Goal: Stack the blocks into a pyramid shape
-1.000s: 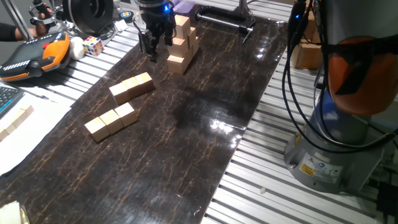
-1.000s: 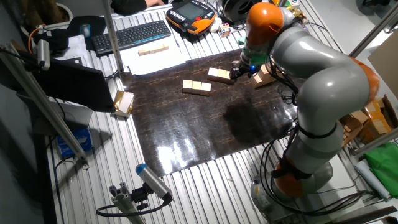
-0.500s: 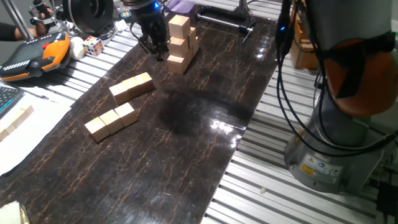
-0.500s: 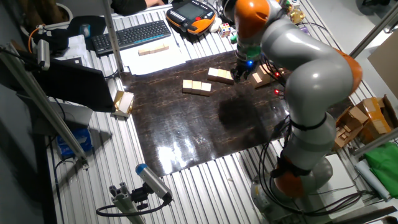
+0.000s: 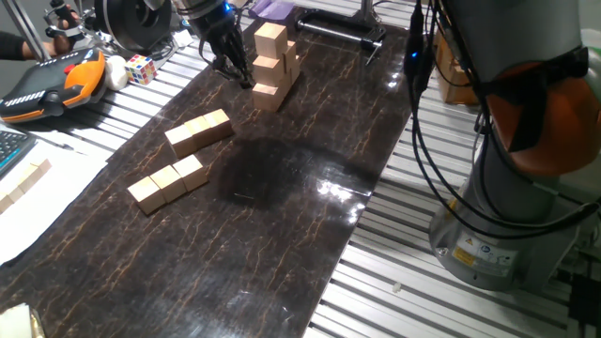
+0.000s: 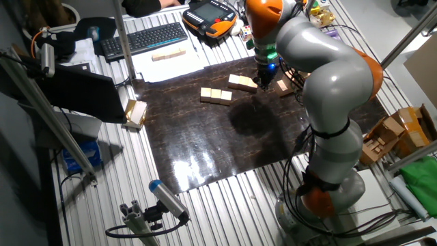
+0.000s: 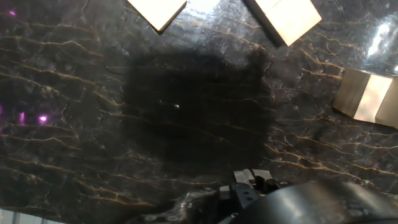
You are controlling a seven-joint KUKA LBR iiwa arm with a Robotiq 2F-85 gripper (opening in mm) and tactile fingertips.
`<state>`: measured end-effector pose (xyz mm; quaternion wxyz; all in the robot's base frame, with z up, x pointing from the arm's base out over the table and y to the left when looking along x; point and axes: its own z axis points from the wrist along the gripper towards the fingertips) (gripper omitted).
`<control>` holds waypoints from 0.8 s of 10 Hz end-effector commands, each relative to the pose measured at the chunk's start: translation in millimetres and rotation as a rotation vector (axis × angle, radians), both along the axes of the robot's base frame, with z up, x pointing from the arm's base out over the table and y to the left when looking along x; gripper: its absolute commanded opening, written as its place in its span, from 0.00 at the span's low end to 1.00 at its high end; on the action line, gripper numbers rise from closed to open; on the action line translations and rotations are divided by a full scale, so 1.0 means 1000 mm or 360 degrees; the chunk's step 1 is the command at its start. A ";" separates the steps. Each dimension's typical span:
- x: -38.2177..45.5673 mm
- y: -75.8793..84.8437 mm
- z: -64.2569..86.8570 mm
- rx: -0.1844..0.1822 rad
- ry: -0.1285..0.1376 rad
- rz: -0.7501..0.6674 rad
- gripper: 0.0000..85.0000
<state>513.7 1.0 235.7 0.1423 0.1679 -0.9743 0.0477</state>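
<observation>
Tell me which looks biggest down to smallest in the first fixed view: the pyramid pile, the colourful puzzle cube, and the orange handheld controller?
1. orange handheld controller, though it sits nearer the camera.
2. pyramid pile, only slightly smaller-looking, so these two are unsure.
3. colourful puzzle cube, clearly smallest.

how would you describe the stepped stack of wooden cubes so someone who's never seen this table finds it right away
Start at the dark marble-patterned mat that runs down the table, and go to its far end, just beside the gripper. The stepped stack stands there, three tan cubes high. The other tan cubes on the mat, one row and another row, lie flat in single-layer rows nearer the camera.
</observation>
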 end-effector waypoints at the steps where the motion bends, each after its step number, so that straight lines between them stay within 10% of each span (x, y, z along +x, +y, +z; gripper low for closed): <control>1: -0.0001 0.000 0.000 0.0000 0.0000 0.0000 0.01; 6: -0.0001 0.000 0.000 -0.0001 -0.0058 -0.0123 0.01; 8: -0.0001 0.000 0.000 0.0127 -0.0127 -0.0198 0.01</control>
